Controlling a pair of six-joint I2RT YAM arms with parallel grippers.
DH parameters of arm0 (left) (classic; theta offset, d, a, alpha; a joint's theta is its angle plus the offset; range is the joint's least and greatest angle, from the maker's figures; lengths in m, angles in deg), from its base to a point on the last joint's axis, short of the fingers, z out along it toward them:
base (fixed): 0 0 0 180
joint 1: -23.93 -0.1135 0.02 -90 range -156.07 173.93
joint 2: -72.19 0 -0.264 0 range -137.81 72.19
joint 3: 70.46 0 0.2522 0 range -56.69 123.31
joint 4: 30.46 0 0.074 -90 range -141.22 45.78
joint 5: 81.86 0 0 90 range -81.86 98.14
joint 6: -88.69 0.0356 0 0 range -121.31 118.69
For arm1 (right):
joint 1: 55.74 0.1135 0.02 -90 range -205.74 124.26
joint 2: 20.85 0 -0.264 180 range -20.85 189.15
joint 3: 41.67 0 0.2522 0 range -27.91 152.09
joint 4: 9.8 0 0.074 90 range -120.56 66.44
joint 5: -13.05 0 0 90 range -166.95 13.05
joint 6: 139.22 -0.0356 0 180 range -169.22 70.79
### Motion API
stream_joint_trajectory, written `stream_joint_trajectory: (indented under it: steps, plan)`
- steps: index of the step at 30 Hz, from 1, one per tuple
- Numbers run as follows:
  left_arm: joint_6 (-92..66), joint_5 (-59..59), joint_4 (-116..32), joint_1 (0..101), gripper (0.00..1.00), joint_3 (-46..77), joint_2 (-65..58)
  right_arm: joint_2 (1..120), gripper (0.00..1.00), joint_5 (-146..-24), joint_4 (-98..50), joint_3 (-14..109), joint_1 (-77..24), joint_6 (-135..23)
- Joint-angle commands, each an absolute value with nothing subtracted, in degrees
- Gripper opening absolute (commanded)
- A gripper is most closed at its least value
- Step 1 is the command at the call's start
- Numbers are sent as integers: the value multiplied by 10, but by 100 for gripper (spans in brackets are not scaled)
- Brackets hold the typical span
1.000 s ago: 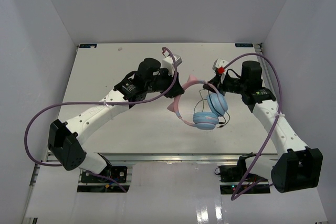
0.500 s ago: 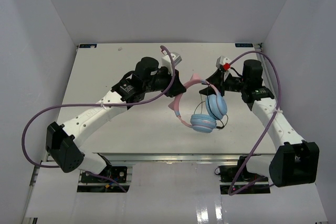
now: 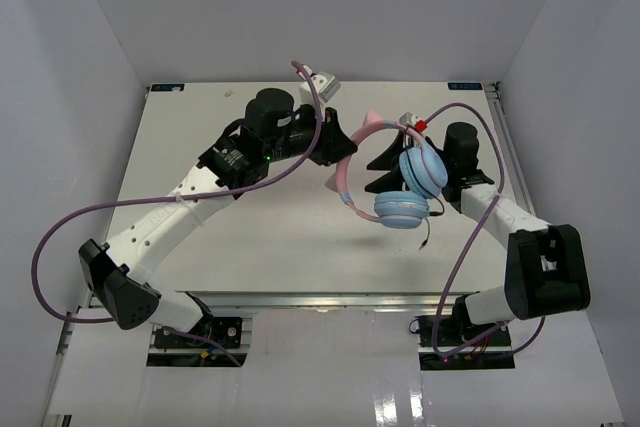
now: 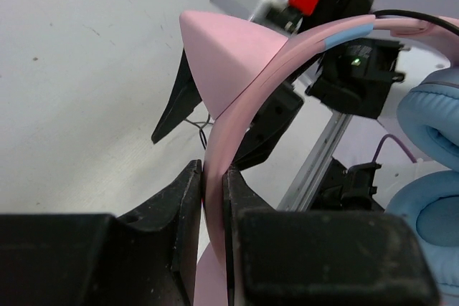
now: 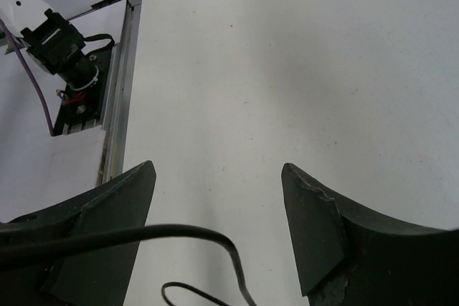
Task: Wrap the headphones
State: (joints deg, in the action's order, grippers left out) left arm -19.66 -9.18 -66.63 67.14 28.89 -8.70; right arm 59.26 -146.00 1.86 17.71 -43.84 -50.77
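Left fingers [image 4: 176,209] on headphones [image 4: 240,51]; right fingers [image 5: 315,227] apart, cable [image 5: 204,233] seemingly between.

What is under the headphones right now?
Bare white table, seen around the headphones, which the left gripper holds up by the pink headband. Their thin black cable dangles below the lower cup. The patch directly beneath the cups is hidden.

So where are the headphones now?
The headphones hang centre-right in the top view, headband clamped by the left gripper, ear cups beside the right gripper.
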Motion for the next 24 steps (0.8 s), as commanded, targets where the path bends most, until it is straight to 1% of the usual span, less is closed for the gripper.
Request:
stream_joint_trajectory:
  steps: [1,6,11,16,21,24]
  plan:
    - [-246,-58,-654,671,0,364,-73,615,77,-1489,91,182,-425,-515]
    - [-273,2,-650,671,0,407,-82,620,72,-1503,149,140,-415,-543]
    - [-288,92,-634,670,0,424,-81,596,67,-1514,153,111,-415,-548]
    - [-298,156,-610,666,0,421,-72,559,65,-1522,105,97,-414,-522]
    - [-303,205,-606,655,0,430,-72,524,63,-1516,38,85,-413,-465]
    - [-311,248,-592,652,0,402,-61,503,59,-1510,10,80,-411,-447]
